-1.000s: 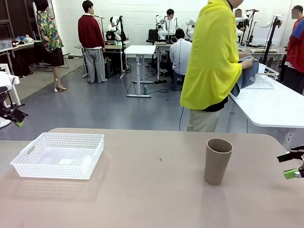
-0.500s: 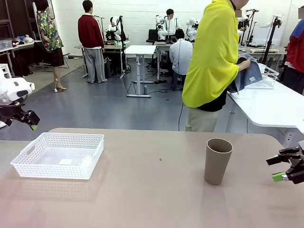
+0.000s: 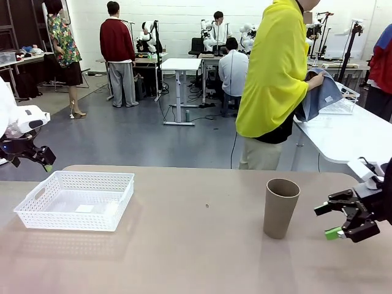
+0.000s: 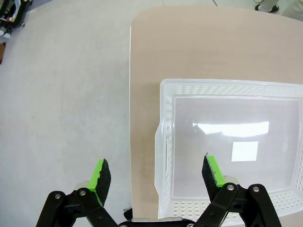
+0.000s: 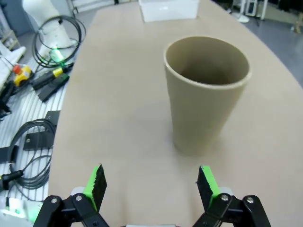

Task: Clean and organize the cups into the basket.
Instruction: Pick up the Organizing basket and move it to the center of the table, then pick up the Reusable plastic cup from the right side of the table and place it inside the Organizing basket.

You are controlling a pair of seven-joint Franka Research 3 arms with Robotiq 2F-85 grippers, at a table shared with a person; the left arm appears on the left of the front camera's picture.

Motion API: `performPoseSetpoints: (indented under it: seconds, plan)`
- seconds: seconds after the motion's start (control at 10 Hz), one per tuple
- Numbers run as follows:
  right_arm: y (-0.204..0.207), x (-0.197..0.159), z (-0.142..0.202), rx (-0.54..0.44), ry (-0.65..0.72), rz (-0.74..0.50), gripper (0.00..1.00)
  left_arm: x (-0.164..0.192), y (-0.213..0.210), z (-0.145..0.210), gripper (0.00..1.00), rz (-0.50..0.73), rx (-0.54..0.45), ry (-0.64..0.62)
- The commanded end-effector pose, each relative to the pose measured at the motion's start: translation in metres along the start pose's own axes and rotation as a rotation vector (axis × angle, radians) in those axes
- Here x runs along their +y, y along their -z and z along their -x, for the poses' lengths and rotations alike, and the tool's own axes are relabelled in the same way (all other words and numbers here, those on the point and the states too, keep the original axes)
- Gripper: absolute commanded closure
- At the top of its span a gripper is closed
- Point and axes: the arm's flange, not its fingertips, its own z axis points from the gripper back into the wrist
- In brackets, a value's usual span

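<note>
Near upright cup (image 3: 281, 207), wide-apart right fingers (image 3: 334, 233)

Front cam faces across the desk (image 3: 196, 257) from the robot's side. Left wrist cam looks straight down over the desk's left edge at the basket (image 4: 227, 89); right one's close on the cup (image 5: 203, 109). Front sees both.

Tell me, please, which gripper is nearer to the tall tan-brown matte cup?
Right. The right gripper hovers open just right of the cup; the left gripper hangs far off, over the white lattice plastic basket's left end.
</note>
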Motion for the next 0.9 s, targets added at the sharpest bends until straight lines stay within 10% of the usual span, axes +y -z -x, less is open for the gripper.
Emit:
performPoseSetpoints:
  seconds: [0.0,0.8]
  plan:
    - [0.013,-0.012,-0.003,-0.021,-0.015,0.023,0.0,0.0,-0.004,0.001,0.0,-0.003,-0.014,0.001]
    - [0.012,-0.009,-0.005,-0.022,-0.017,-0.008,0.0,0.003,0.003,-0.003,0.0,-0.004,0.041,0.036]
